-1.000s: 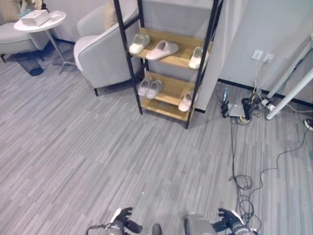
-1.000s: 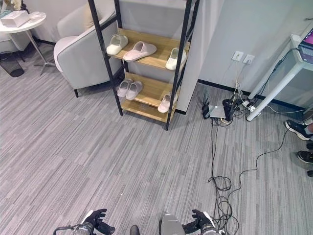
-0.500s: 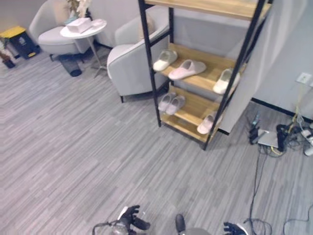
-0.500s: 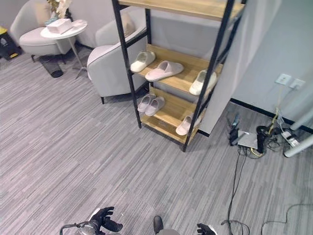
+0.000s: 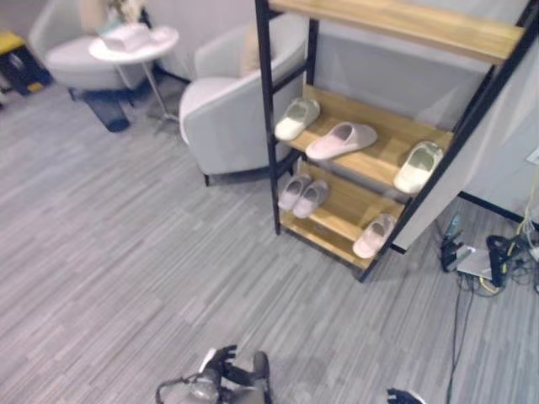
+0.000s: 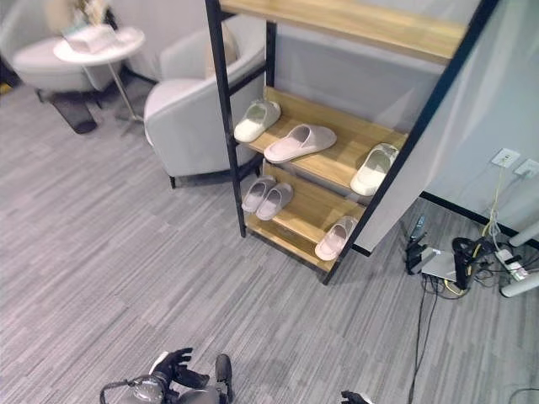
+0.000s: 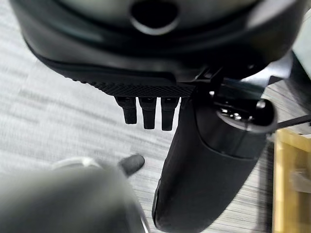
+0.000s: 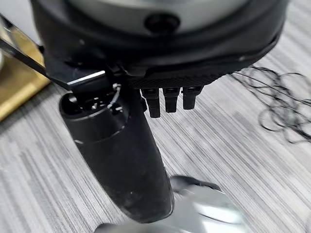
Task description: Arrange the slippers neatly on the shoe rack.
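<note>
1. You had six slippers on the shoe rack (image 5: 271, 126), a black-framed unit with wooden shelves standing against the wall.
2. On the middle shelf (image 5: 383, 143), a greenish slipper (image 5: 296, 119) lay at the left end, a pink slipper (image 5: 341, 140) lay crosswise beside it, and a second greenish slipper (image 5: 418, 167) sat apart at the right end.
3. On the bottom shelf (image 5: 345, 215), a pair of pale slippers (image 5: 303, 194) lay side by side, touching, at the left; a single pink slipper (image 5: 373, 236) lay well apart at the right end.
4. The top shelf (image 5: 404, 21) carried nothing that I could see.
5. Your left hand (image 7: 150, 109) hung low over the grey striped floor (image 5: 118, 244), well short of the rack; its fingers were relaxed and held nothing.
6. Your right hand (image 8: 167, 99) likewise hung over the floor with fingers loose and empty.
7. A grey armchair (image 5: 223, 105) stood just left of the rack, touching or nearly touching its frame.
8. A small round white worktop (image 5: 135, 42) bearing a box stood further left.
9. A tangle of cables and a power strip (image 5: 493, 261) lay on the floor to the rack's right.
</note>
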You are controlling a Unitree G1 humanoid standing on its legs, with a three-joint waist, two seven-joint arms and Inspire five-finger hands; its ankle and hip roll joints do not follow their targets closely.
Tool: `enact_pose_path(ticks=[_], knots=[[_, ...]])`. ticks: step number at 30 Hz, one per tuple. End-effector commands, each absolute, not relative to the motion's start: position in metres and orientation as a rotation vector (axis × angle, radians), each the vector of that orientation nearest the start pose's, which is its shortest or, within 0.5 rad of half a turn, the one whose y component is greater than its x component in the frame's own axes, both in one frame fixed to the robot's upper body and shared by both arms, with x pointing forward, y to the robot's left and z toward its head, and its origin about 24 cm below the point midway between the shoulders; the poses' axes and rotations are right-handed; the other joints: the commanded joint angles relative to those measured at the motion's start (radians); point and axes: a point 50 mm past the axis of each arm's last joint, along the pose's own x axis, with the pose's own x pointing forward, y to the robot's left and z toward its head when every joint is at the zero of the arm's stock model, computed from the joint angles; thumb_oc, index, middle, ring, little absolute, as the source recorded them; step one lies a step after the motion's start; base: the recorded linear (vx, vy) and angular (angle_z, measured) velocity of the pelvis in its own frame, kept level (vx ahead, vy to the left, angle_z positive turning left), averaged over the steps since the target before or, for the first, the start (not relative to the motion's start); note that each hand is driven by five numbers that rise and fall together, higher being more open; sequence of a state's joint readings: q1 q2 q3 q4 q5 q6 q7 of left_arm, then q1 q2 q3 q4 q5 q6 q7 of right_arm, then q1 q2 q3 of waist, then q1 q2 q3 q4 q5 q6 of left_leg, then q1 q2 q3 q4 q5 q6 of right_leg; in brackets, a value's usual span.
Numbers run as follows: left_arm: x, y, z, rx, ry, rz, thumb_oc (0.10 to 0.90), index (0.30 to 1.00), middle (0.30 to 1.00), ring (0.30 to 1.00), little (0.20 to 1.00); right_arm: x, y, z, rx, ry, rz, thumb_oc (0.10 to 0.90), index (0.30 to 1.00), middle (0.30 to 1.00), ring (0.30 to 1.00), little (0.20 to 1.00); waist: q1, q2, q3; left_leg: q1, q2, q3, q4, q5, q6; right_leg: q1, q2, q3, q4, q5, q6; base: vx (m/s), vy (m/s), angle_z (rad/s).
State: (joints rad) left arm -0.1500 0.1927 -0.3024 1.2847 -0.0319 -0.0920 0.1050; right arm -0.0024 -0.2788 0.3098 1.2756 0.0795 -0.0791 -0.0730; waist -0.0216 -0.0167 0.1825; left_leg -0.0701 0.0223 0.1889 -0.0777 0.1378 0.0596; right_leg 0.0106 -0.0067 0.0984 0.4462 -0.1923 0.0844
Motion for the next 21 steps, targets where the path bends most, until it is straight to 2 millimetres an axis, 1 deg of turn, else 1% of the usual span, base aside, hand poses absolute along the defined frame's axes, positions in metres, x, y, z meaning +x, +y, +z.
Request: enact_pose_path(ticks=[1, 2, 3, 4, 5, 6, 7, 8, 10, 11, 12, 13, 14, 15, 16, 17, 18, 19, 20, 21], knots=[[0.132, 0.206, -0.154, 0.441, 1.044, -0.062, 0.8, 0.9, 0.9, 0.9, 0.9, 0.109, -0.248, -0.151, -0.44, 1.097, -0.025, 0.8, 0.9, 0.9, 0.9, 0.9, 0.015, -0.024, -0.018, -0.025, -0.032, -0.023, 0.134, -0.144, -0.035, -0.015, -0.092, -0.003, 0.015, 0.269, 0.092, 0.16, 0.062, 0.08], [0.136, 0.206, -0.153, 0.442, 1.032, -0.063, 0.8, 0.9, 0.9, 0.9, 0.9, 0.111, -0.248, -0.15, -0.444, 1.089, -0.024, 0.8, 0.9, 0.9, 0.9, 0.9, 0.007, -0.016, -0.013, 0.0, -0.032, -0.025, 0.127, -0.156, -0.033, -0.054, -0.092, -0.022, 0.02, 0.255, 0.082, 0.17, 0.059, -0.01], [0.136, 0.206, -0.153, 0.442, 1.032, -0.062, 0.8, 0.9, 0.9, 0.9, 0.9, 0.111, -0.248, -0.15, -0.444, 1.088, -0.024, 0.8, 0.9, 0.9, 0.9, 0.9, 0.004, -0.02, -0.01, 0.004, -0.036, -0.027, 0.127, -0.158, -0.032, -0.053, -0.097, -0.024, 0.029, 0.246, 0.083, 0.36, 0.048, -0.04], [0.143, 0.205, -0.15, 0.431, 1.005, -0.054, 0.8, 0.9, 0.9, 0.9, 0.9, 0.115, -0.247, -0.149, -0.454, 1.077, -0.014, 0.8, 0.9, 0.9, 0.9, 0.9, -0.025, -0.001, 0.003, 0.065, -0.033, -0.042, 0.105, -0.192, -0.031, -0.139, -0.061, -0.078, -0.046, 0.165, 0.056, 0.29, 0.024, -0.06], [0.143, 0.205, -0.15, 0.43, 1.005, -0.054, 0.8, 0.9, 0.9, 0.9, 0.9, 0.115, -0.247, -0.149, -0.455, 1.077, -0.014, 0.8, 0.9, 0.9, 0.9, 0.9, -0.028, -0.003, 0.007, 0.07, -0.035, -0.045, 0.105, -0.194, -0.031, -0.134, -0.063, -0.081, -0.042, 0.159, 0.056, 0.4, 0.018, 0.01], [0.143, 0.206, -0.15, 0.428, 1.003, -0.052, 0.8, 0.9, 0.9, 0.9, 0.9, 0.116, -0.247, -0.149, -0.457, 1.075, -0.012, 0.8, 0.9, 0.9, 0.9, 0.9, -0.038, -0.002, 0.012, 0.09, -0.038, -0.051, 0.1, -0.206, -0.031, -0.163, -0.045, -0.089, -0.077, 0.149, 0.047, 0.21, -0.027, -0.05], [0.144, 0.206, -0.15, 0.428, 1.003, -0.052, 0.8, 0.9, 0.9, 0.9, 0.9, 0.117, -0.247, -0.149, -0.457, 1.074, -0.011, 0.8, 0.9, 0.9, 0.9, 0.9, -0.047, -0.005, 0.014, 0.108, -0.045, -0.057, 0.094, -0.215, -0.03, -0.199, -0.03, -0.096, -0.124, 0.162, 0.044, 0.43, -0.061, 0.02], [0.147, 0.206, -0.149, 0.419, 0.992, -0.049, 0.8, 0.9, 0.9, 0.9, 0.9, 0.118, -0.247, -0.148, -0.456, 1.072, -0.012, 0.8, 0.9, 0.9, 0.9, 0.9, -0.069, -0.012, 0.024, 0.156, -0.066, -0.083, 0.084, -0.244, -0.03, -0.252, -0.013, -0.125, -0.217, 0.194, 0.044, 0.33, -0.05, 0.13], [0.147, 0.206, -0.149, 0.418, 0.992, -0.049, 0.8, 0.9, 0.9, 0.9, 0.9, 0.118, -0.248, -0.148, -0.457, 1.072, -0.012, 0.8, 0.9, 0.9, 0.9, 0.9, -0.072, -0.009, 0.028, 0.162, -0.063, -0.087, 0.084, -0.248, -0.03, -0.245, -0.011, -0.13, -0.219, 0.192, 0.044, 0.22, -0.049, 0.19], [0.15, 0.206, -0.148, 0.418, 0.987, -0.052, 0.8, 0.9, 0.9, 0.9, 0.9, 0.116, -0.249, -0.148, -0.462, 1.081, -0.014, 0.8, 0.9, 0.9, 0.9, 0.9, -0.084, -0.017, 0.033, 0.197, -0.078, -0.11, 0.09, -0.281, -0.033, -0.261, -0.022, -0.176, -0.276, 0.219, 0.049, 0.29, -0.109, 0.33], [0.15, 0.204, -0.148, 0.424, 0.989, -0.068, 0.8, 0.9, 0.9, 0.9, 0.9, 0.113, -0.251, -0.149, -0.467, 1.09, -0.021, 0.8, 0.9, 0.9, 0.9, 0.9, -0.085, -0.021, 0.026, 0.207, -0.091, -0.113, 0.104, -0.304, -0.034, -0.239, -0.034, -0.189, -0.312, 0.216, 0.048, 0.35, -0.134, 0.39], [0.148, 0.202, -0.149, 0.43, 0.993, -0.082, 0.8, 0.9, 0.9, 0.9, 0.9, 0.111, -0.253, -0.149, -0.469, 1.098, -0.024, 0.8, 0.9, 0.9, 0.9, 0.9, -0.088, -0.021, 0.019, 0.214, -0.095, -0.115, 0.117, -0.32, -0.034, -0.219, -0.034, -0.186, -0.329, 0.217, 0.04, 0.25, -0.112, 0.44], [0.146, 0.201, -0.151, 0.438, 1.003, -0.096, 0.8, 0.9, 0.9, 0.9, 0.9, 0.107, -0.254, -0.15, -0.468, 1.11, -0.028, 0.8, 0.9, 0.9, 0.9, 0.9, -0.093, -0.018, 0.009, 0.221, -0.095, -0.122, 0.136, -0.33, -0.039, -0.201, -0.023, -0.165, -0.329, 0.215, 0.025, 0.17, -0.069, 0.41], [0.145, 0.2, -0.151, 0.438, 1.003, -0.096, 0.8, 0.9, 0.9, 0.9, 0.9, 0.106, -0.254, -0.15, -0.468, 1.11, -0.028, 0.8, 0.9, 0.9, 0.9, 0.9, -0.093, -0.017, 0.01, 0.221, -0.094, -0.122, 0.138, -0.332, -0.04, -0.199, -0.022, -0.165, -0.329, 0.214, 0.025, 0.25, -0.108, 0.37], [0.141, 0.195, -0.153, 0.425, 1.016, -0.112, 0.8, 0.9, 0.9, 0.9, 0.9, 0.1, -0.259, -0.15, -0.462, 1.128, -0.048, 0.8, 0.9, 0.9, 0.9, 0.9, -0.087, -0.013, 0.001, 0.206, -0.092, -0.115, 0.226, -0.314, -0.073, -0.158, -0.02, -0.165, -0.347, 0.213, 0.012, 0.19, -0.109, 0.1], [0.14, 0.194, -0.153, 0.425, 1.017, -0.118, 0.8, 0.9, 0.9, 0.9, 0.9, 0.1, -0.259, -0.15, -0.461, 1.129, -0.049, 0.8, 0.9, 0.9, 0.9, 0.9, -0.089, -0.012, -0.002, 0.196, -0.085, -0.102, 0.266, -0.307, -0.09, -0.142, -0.021, -0.167, -0.359, 0.212, 0.006, 0.25, -0.145, -0.04], [0.142, 0.193, -0.153, 0.426, 1.008, -0.124, 0.8, 0.9, 0.9, 0.9, 0.9, 0.1, -0.261, -0.15, -0.457, 1.125, -0.056, 0.8, 0.9, 0.9, 0.9, 0.9, -0.089, -0.015, -0.005, 0.166, -0.068, -0.089, 0.344, -0.274, -0.122, -0.11, -0.024, -0.161, -0.372, 0.203, -0.006, 0.16, -0.105, -0.14], [0.145, 0.192, -0.152, 0.423, 1.0, -0.128, 0.8, 0.9, 0.9, 0.9, 0.9, 0.101, -0.262, -0.149, -0.455, 1.122, -0.063, 0.8, 0.9, 0.9, 0.9, 0.9, -0.086, -0.02, -0.002, 0.136, -0.054, -0.079, 0.416, -0.232, -0.142, -0.09, -0.027, -0.156, -0.377, 0.196, -0.017, 0.15, -0.095, -0.12], [0.146, 0.191, -0.151, 0.42, 0.993, -0.128, 0.8, 0.9, 0.9, 0.9, 0.9, 0.103, -0.263, -0.148, -0.456, 1.116, -0.067, 0.8, 0.9, 0.9, 0.9, 0.9, -0.082, -0.024, 0.002, 0.107, -0.044, -0.073, 0.482, -0.211, -0.154, -0.074, -0.026, -0.151, -0.382, 0.19, -0.026, 0.14, -0.081, -0.19], [0.147, 0.191, -0.151, 0.422, 0.991, -0.125, 0.8, 0.9, 0.9, 0.9, 0.9, 0.105, -0.263, -0.148, -0.456, 1.112, -0.072, 0.8, 0.9, 0.9, 0.9, 0.9, -0.078, -0.028, 0.004, 0.09, -0.038, -0.067, 0.518, -0.201, -0.157, -0.059, -0.026, -0.146, -0.384, 0.182, -0.033, 0.09, -0.057, -0.2]])
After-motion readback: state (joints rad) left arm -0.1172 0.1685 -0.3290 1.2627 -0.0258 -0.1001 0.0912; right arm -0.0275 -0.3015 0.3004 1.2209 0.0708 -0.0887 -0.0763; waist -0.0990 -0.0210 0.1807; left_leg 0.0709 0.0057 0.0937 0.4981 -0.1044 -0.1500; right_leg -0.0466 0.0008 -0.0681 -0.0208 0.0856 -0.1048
